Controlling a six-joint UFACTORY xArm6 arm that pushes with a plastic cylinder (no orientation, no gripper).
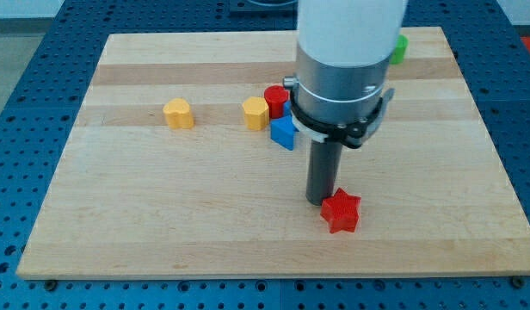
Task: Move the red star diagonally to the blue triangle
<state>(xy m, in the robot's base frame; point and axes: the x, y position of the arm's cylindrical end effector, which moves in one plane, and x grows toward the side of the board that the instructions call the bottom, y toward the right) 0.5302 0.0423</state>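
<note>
a: where's the red star-shaped plastic block (341, 212)?

b: near the view's bottom of the pale wooden board (162, 224), right of centre. my tip (320, 201) sits touching or just beside its upper-left edge. no jaws here, only a dark rod holding nothing.

a: and the blue triangular block (283, 133)?

b: up and to the view's left, packed beside a yellow block (255, 113) and a red cylinder block (275, 101). a yellow heart-shaped block (178, 113) lies further left, a green block (398, 48) at the top.

a: risk?

b: i'm on the wrong side, i judge. pushing from here sends the star away, maybe off the edge. and a glancing push near the cluster could scatter it.
</note>
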